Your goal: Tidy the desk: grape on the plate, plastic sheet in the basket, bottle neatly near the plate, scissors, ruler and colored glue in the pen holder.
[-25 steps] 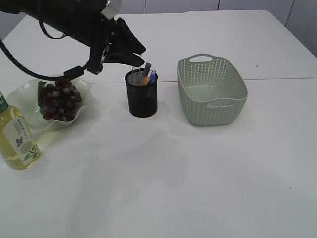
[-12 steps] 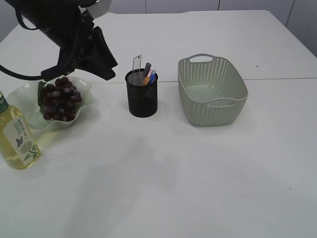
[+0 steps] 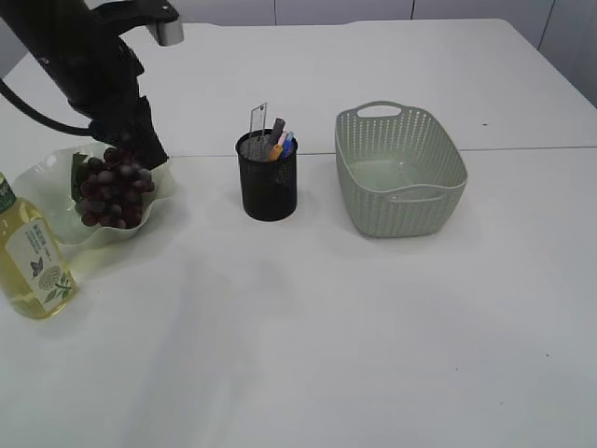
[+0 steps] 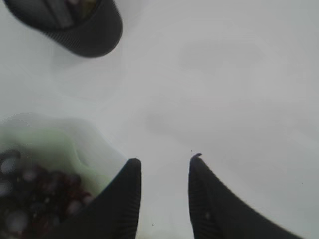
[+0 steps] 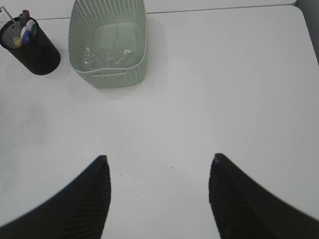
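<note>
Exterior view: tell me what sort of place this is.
Probably a staged desk-tidying setup on a plain white table: a mesh pen holder with stationery, a plastic basket, and a plate of grapes beside a bottle.

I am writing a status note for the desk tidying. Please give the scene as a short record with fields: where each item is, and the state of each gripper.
grapes: on the plate
bottle: upright, beside the plate
pen holder: holds ruler and colored items
basket: clear plastic sheet inside
left gripper: open, empty, by the plate
right gripper: open, empty, above bare table
</note>
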You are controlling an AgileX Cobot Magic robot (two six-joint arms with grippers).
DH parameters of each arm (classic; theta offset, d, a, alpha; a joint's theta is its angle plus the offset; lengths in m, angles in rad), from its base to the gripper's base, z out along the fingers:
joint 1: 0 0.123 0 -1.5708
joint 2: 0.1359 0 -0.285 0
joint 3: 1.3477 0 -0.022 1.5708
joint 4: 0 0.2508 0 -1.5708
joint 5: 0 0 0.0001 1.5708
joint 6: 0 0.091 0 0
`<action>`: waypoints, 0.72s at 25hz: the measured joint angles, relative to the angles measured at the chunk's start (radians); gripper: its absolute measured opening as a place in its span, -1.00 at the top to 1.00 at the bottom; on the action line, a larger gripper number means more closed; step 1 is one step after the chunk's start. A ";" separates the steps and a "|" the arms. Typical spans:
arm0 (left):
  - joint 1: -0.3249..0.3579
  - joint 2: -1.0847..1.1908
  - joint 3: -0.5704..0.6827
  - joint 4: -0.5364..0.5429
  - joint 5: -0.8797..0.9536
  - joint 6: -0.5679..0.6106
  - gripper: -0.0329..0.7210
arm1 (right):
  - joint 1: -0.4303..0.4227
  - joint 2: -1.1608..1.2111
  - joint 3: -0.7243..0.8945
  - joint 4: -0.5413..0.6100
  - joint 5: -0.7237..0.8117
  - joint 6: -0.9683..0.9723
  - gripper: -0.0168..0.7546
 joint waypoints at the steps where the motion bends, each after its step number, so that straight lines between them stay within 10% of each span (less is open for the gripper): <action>1: 0.000 0.000 0.000 0.019 0.000 -0.038 0.27 | 0.000 0.000 0.000 0.000 0.000 0.000 -0.23; 18: 0.038 0.000 0.000 0.235 0.049 -0.436 0.27 | 0.000 -0.075 0.013 0.032 0.000 0.000 -0.23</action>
